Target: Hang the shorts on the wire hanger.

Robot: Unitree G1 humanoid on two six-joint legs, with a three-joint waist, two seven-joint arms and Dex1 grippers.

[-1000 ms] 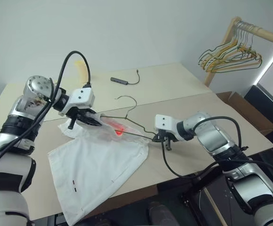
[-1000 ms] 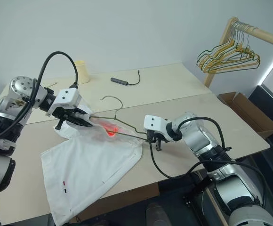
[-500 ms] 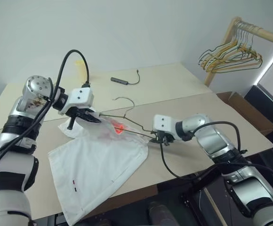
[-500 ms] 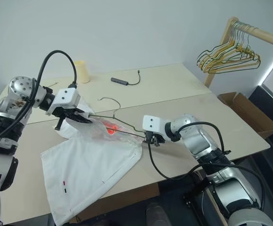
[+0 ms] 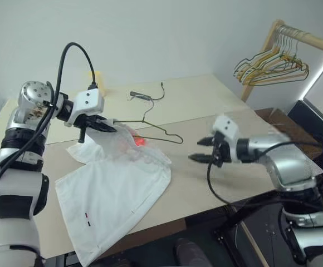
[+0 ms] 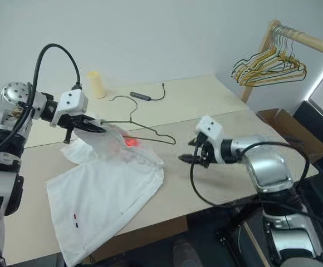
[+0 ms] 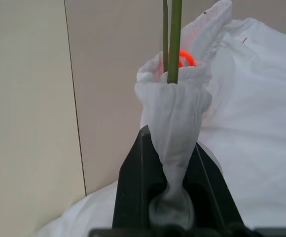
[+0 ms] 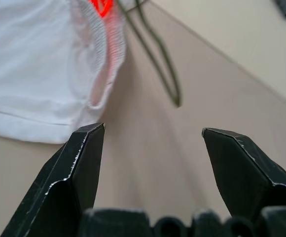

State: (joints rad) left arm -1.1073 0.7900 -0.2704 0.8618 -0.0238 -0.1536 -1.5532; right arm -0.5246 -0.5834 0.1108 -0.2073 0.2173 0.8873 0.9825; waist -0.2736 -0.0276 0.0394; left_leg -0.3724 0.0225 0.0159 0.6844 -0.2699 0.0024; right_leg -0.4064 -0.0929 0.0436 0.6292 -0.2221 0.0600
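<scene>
Shorts point(image 5: 114, 189) are spread across the tan table point(image 5: 206, 111), with most of the white fabric lying flat toward the near edge and the waistband end bunched up and lifted at the far-left side. Left gripper point(image 5: 103, 125) has that bunched bit pinched tight between its black fingers point(image 7: 133, 187), arm bent at the elbow and reaching in from the left, pointing down and to the right. Wire hanger point(image 5: 150, 129) is poked into the gathered cloth at that same spot; its long axis runs left to right across the table, hook up toward the far side near a small dark cable point(image 5: 145, 95), free corner sticking out to the right, clear of the cloth. Right gripper point(image 5: 201, 150) hangs above the table well right of the hanger, jaws spread wide and holding nothing, aimed left toward the hanger's corner.
</scene>
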